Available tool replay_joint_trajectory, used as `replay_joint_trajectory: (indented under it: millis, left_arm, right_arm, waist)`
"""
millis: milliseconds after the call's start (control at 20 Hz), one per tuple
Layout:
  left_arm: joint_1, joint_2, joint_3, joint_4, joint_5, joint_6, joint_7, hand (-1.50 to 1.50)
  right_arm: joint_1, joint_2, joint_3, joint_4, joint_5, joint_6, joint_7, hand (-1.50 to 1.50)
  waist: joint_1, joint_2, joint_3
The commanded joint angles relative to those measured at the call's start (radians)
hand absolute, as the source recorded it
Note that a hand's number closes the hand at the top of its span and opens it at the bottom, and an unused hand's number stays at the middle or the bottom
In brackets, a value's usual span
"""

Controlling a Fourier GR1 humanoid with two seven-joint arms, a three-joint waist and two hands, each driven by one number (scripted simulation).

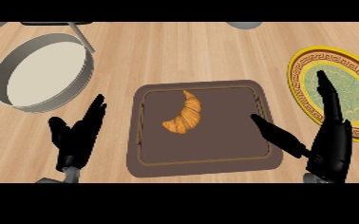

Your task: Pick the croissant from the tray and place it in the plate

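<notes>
Two black hands come up from the near edge of the wooden counter point(175, 52), one on each side of a brown tray point(203, 163). Far left sits a round grey pan point(17, 59) with a pale floor and a handle running off toward the back edge. Just below and right of it, the left hand point(76, 135) rests open, fingers straight, apart from the tray's left rim with a strip of bare wood between. On the tray, left of its middle, lies the golden croissant point(185, 115), untouched, with clear tray floor to its right. The right hand point(329, 144) is open too: its thumb reaches over the tray's right rim, its fingers point up over the yellow-rimmed green plate point(303, 73) cut by the right edge. No readable writing anywhere.
</notes>
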Motion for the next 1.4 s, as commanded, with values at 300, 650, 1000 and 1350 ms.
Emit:
replay_joint_trajectory:
  millis: [300, 650, 1000, 1350]
  left_arm:
    - [0.007, -0.018, -0.021, 0.033, 0.0, -0.035, 0.016, 0.0]
    - [-0.033, -0.022, -0.001, 0.076, -0.007, -0.048, 0.032, 0.0]
    - [-0.006, 0.007, 0.03, 0.053, 0.004, -0.081, 0.037, 0.0]
    - [-0.019, -0.031, 0.017, 0.027, -0.034, -0.037, 0.068, 0.0]
  right_arm:
    - [-0.164, 0.02, 0.154, -0.116, 0.165, 0.532, 0.533, -1.5]
    - [-0.354, 0.233, 0.231, 0.044, 0.269, 0.693, 0.728, -1.5]
    - [-0.376, 0.299, 0.195, 0.163, 0.296, 0.72, 0.757, -1.5]
    - [-0.405, 0.3, 0.294, 0.267, 0.205, 0.578, 0.79, -1.5]
  waist:
    - [0.034, 0.01, -0.004]
    - [0.035, 0.012, -0.002]
    - [0.032, 0.011, -0.001]
    - [0.038, 0.01, 0.0]
